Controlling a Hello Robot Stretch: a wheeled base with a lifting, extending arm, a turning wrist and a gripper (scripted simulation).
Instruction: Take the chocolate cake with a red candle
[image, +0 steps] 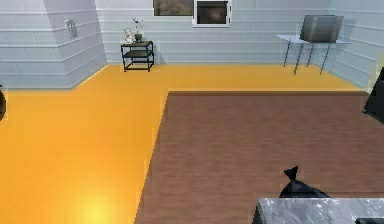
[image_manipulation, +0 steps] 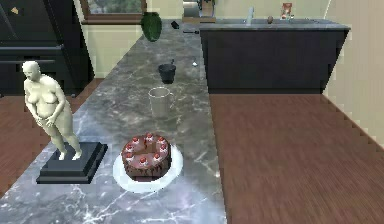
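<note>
Statue (image_manipulation: 50, 105); glass (image_manipulation: 160, 102); dark cup (image_manipulation: 167, 72); green vase (image_manipulation: 150, 25)

One cake (image_manipulation: 147, 157), one statue (image_manipulation: 50, 105), one glass (image_manipulation: 160, 102).

Chocolate cake (image_manipulation: 147, 157) is sitting upright on a white plate (image_manipulation: 150, 184). It is round and dark brown, with reddish-pink dollops ringing its top and one near the middle; a candle is too small to tell. The plate is resting on the grey marble countertop (image_manipulation: 120, 90), low in the arm side view, just right of the statue's dark base (image_manipulation: 72, 164). A clear glass (image_manipulation: 160, 100) is standing farther up the counter.
</note>
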